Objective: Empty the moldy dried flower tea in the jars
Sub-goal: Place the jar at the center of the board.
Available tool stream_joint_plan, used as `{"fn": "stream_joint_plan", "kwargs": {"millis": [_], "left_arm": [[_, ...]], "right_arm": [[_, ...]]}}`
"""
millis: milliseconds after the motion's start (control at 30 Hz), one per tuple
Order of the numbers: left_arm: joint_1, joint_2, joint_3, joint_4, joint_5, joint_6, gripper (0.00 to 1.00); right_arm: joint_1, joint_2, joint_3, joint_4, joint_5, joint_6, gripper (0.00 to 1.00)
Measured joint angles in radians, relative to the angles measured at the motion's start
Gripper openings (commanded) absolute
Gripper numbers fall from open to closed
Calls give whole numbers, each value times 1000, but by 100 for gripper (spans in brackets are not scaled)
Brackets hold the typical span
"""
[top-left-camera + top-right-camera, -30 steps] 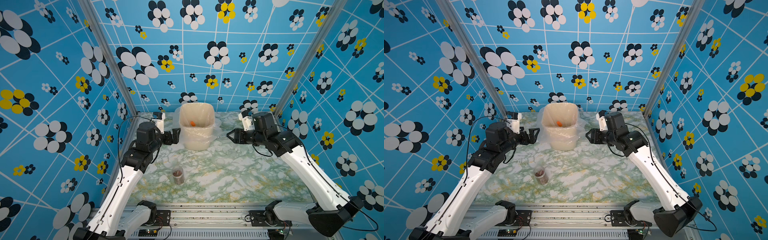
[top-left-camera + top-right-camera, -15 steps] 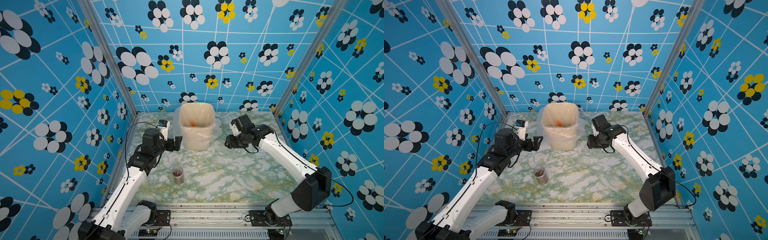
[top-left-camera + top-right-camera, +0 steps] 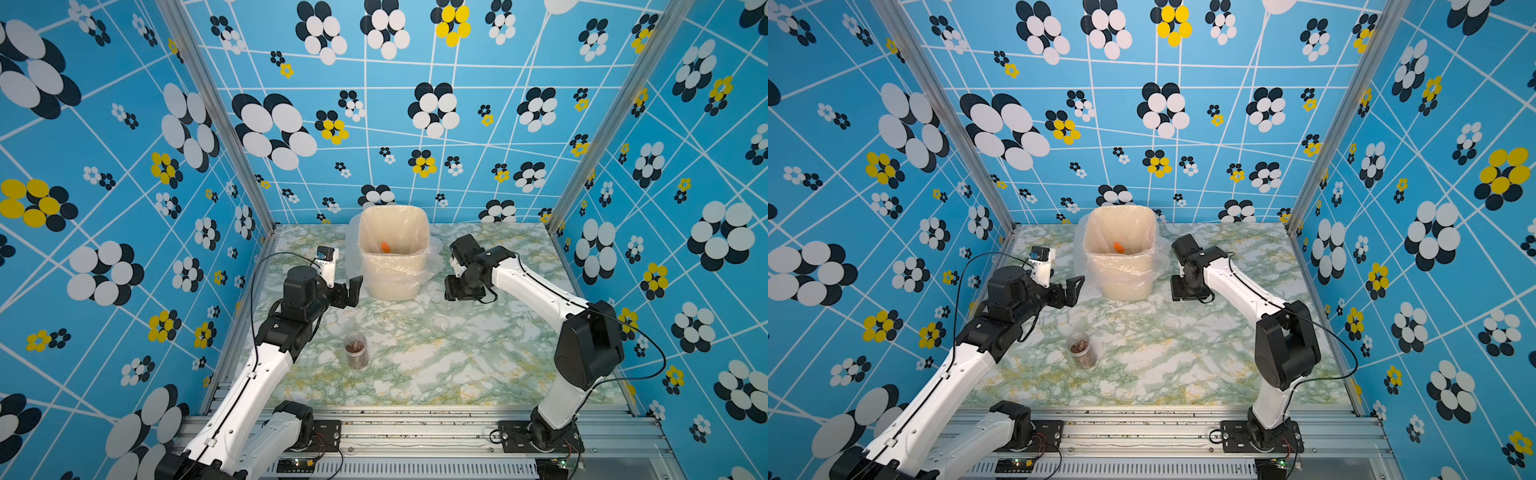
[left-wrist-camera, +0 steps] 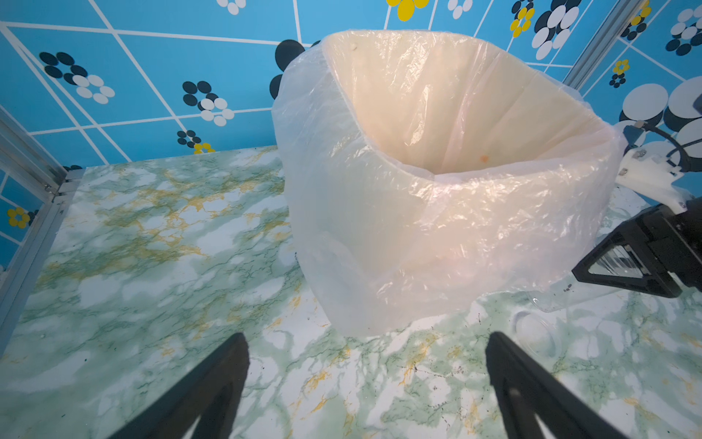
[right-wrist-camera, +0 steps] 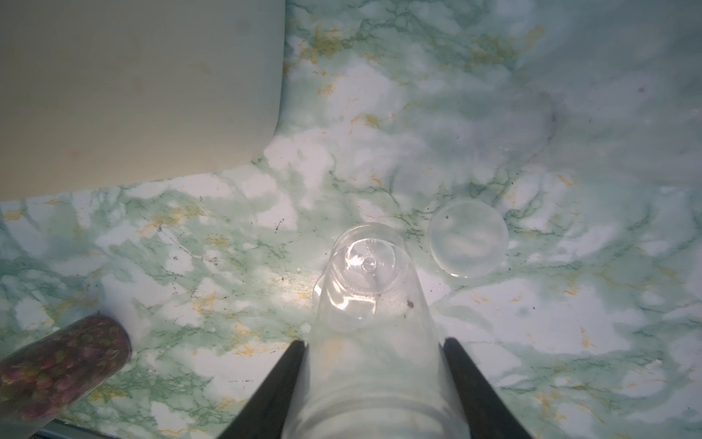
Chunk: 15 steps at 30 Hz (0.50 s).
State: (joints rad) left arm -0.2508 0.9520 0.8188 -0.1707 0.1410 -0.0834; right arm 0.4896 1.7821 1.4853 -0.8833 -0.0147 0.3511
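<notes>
Nearly bare, a clear jar (image 5: 370, 304) sits clamped between the jaws of my right gripper (image 5: 374, 342), base pointed down at the marble-patterned table (image 3: 457, 374) — only a dark crumb or two clings to its inside wall. Whether the base touches the surface I cannot tell. Just beside that base, a clear round lid (image 5: 468, 238) lies flat. Off to the gripper's side, well apart, a second jar (image 3: 355, 348) stands packed with the moldy dried flower tea (image 5: 64, 365), reddish and yellowish buds. My left gripper (image 4: 366, 338) hangs spread wide and empty, the plastic-lined bin (image 4: 437, 247) right ahead of it; an orange piece (image 3: 385, 247) lies inside. By my reading, the job is to set this emptied jar down: I should lower it straight, keep it off the lid, and part the jaws only once the base rests flat — a tilted release could roll it toward the full jar.
</notes>
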Motion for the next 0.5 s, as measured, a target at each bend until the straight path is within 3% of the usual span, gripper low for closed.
{"fn": "stream_joint_plan", "kwargs": {"millis": [500], "left_arm": [[0,-2,-13,16,0,3,99]], "right_arm": [[0,122,86,0,18,0,35]]}}
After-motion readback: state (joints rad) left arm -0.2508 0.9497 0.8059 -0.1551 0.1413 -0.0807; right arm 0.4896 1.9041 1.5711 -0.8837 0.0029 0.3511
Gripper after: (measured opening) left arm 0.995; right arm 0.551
